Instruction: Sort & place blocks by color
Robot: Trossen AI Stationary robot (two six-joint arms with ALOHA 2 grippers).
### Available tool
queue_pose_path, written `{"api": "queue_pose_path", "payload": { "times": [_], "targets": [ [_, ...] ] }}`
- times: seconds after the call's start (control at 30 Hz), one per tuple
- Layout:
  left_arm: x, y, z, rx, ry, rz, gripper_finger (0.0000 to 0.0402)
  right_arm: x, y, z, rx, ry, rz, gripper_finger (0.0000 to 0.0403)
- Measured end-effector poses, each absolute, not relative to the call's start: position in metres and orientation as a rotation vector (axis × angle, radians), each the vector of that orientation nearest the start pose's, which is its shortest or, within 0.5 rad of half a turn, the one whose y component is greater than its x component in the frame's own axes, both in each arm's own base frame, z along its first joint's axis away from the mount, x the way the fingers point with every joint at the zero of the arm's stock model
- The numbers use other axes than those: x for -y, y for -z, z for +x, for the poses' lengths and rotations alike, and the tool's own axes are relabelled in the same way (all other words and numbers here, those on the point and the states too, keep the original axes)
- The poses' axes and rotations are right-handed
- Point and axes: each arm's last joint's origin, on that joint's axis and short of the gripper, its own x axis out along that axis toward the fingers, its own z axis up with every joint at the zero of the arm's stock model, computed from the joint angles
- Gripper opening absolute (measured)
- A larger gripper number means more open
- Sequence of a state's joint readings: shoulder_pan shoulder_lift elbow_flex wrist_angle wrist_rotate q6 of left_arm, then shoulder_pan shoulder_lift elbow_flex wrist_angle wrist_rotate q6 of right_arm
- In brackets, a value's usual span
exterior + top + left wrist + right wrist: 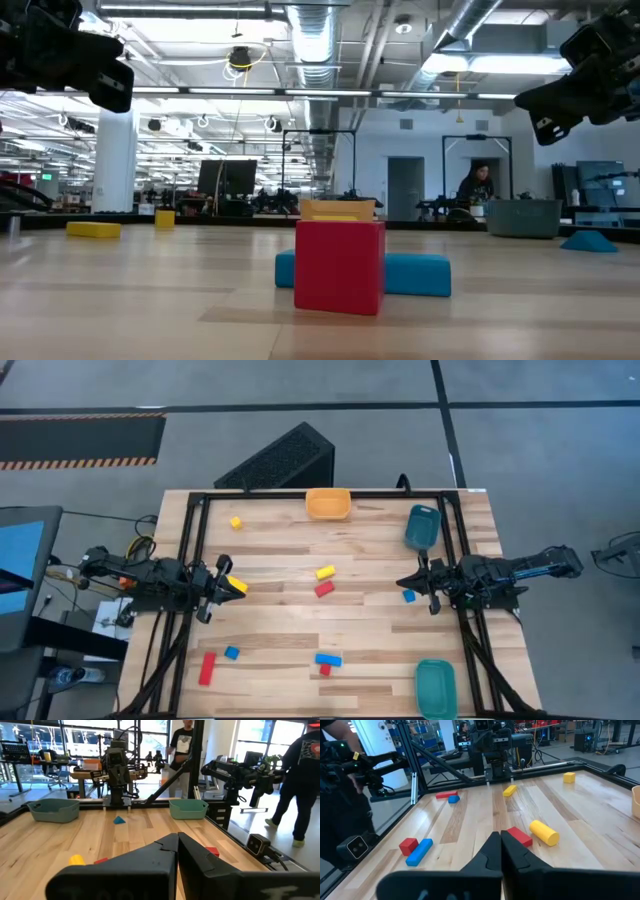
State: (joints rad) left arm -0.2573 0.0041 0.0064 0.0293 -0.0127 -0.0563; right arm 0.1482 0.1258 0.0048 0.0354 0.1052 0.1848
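Left gripper [232, 587]: at the left edge of the table, halfway along it. Its fingers are pressed together. A yellow bar [236, 586] lies on the wood right by its tip. It holds nothing.
Right gripper [406, 583]: at the right edge, halfway along it. Its fingers are pressed together too. It holds nothing. A small blue block [409, 596] lies just beside its tip.
Middle of the table: a yellow block [325, 572] and a red block [324, 589], close together.
Far left corner: a yellow cube [236, 522].
Near left corner: a long red bar [207, 668] with a blue cube [232, 653] beside it.
Near edge, middle: a blue bar [328, 659] touching a red cube [325, 670].
Trays: an orange tray [328, 504] at the far edge, a blue tray [421, 527] near the far right corner, a teal tray [435, 688] at the near right corner.
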Motion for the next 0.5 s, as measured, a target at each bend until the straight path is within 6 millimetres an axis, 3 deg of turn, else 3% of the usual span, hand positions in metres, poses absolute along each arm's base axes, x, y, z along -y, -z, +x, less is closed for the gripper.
{"api": "queue_pose_path", "payload": {
  "times": [0.27,0.5],
  "targets": [
    [0.024,-0.170,0.095,0.042,0.217,-0.032,0.0000,-0.012,-0.158,0.104,-0.088,-0.035,0.174,0.0007],
    [0.011,-0.177,0.094,0.110,-0.207,0.032,0.0000,-0.012,-0.158,0.104,-0.088,-0.035,0.174,0.0007]
  ]
}}
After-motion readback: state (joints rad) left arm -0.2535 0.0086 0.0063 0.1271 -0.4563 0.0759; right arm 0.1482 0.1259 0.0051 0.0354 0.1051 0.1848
